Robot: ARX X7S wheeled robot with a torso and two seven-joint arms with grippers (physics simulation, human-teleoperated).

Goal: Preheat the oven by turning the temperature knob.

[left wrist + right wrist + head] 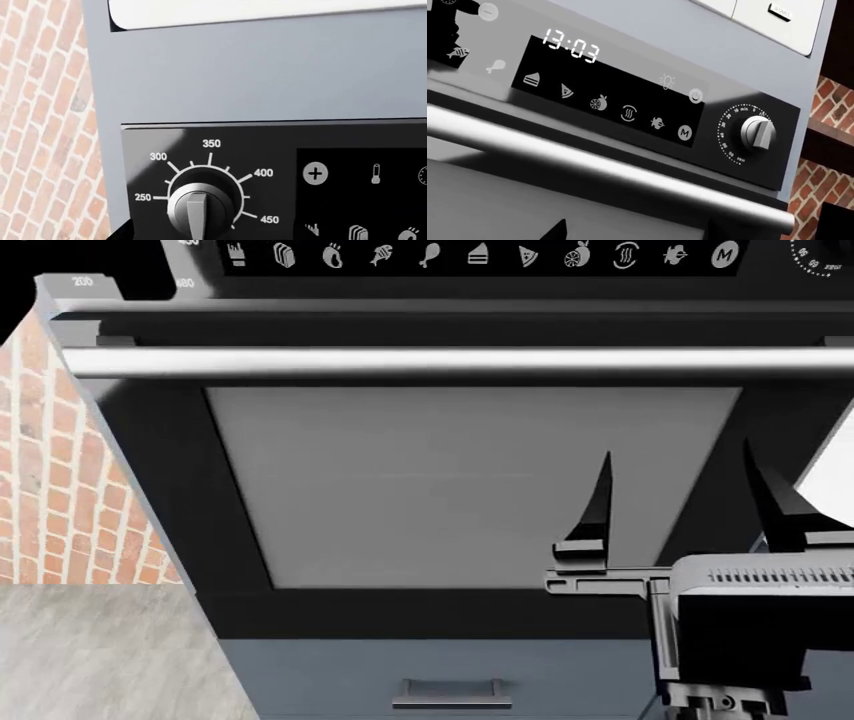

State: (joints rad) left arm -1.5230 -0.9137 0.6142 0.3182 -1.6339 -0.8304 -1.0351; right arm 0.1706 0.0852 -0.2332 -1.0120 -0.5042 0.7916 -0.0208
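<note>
Brick wall (40,125) flanks temperature knob (197,209); left fingers seemingly unseen.

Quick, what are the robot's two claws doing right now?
Left gripper: not in view, so it cannot be told.
Right gripper: open, holding nothing, in front of the oven door.

My oven's black control panel (267,135) is what carries everything here. Temperature knob (198,210) sits on it, ringed by 250–450 marks. Same panel (627,105) has the 13:03 clock (572,45), a row of mode icons (607,107) and the timer knob (756,133) at its far end.
</note>
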